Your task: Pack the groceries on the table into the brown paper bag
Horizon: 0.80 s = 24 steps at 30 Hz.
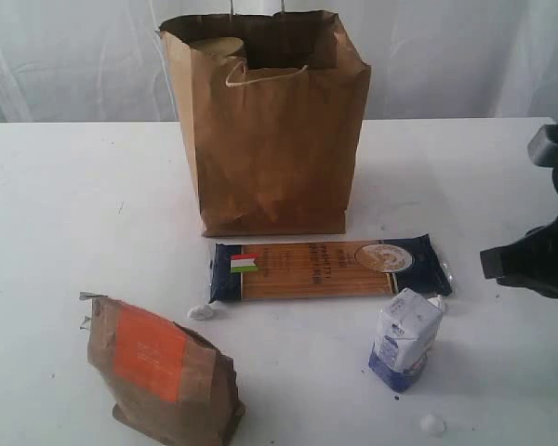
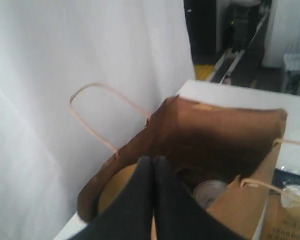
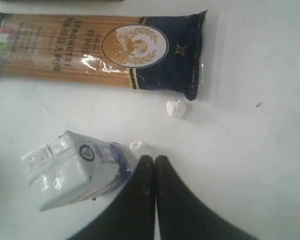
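The brown paper bag stands upright at the back of the table. My left gripper hovers shut and empty over its open mouth. Inside the bag I see a gold lid and a foil-topped jar. The dark spaghetti packet lies flat in front of the bag. The white-blue carton stands nearer the front, and the brown pouch with the orange label is at the front left. My right gripper is shut and empty above the table beside the carton.
Small white crumbs lie on the table. My right arm enters at the right edge. A white curtain hangs behind the bag. Two crumbs lie between the spaghetti packet and my right gripper.
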Each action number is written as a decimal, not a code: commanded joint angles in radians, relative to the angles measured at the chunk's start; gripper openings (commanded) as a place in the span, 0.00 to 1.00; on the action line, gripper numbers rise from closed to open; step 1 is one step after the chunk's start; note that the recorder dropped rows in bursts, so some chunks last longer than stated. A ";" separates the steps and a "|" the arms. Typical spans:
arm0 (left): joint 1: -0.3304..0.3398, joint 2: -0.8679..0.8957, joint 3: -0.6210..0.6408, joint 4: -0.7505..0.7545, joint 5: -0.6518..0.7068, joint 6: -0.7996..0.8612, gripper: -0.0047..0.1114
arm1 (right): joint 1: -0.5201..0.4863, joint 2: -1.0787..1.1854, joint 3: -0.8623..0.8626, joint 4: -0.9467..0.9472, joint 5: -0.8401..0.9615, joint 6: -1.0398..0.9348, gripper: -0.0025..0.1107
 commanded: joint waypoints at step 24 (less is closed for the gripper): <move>0.011 -0.500 0.345 1.126 -0.656 -1.397 0.04 | -0.006 -0.024 -0.089 0.301 0.106 -0.420 0.02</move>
